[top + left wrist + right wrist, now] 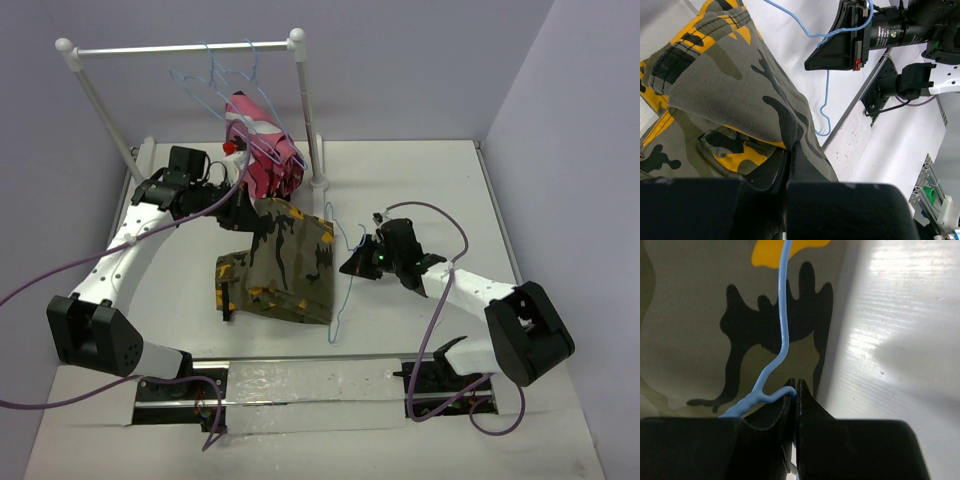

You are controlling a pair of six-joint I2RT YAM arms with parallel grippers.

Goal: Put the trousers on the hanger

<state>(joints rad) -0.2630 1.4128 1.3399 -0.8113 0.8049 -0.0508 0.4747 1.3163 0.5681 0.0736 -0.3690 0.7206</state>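
While in gripper [790, 150], trousers [730, 85] over hanger [827, 90]

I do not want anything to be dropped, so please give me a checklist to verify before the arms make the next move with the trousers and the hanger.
1. Left gripper shut on the trousers: ok.
2. Right gripper shut on the hanger: ok.
3. Trousers draped over the hanger: ok.
4. Hanger wire free of the cloth folds: no, its bottom bar is inside the fold.
5. Trousers apart from the pink garment: cannot tell, they meet in the top view.
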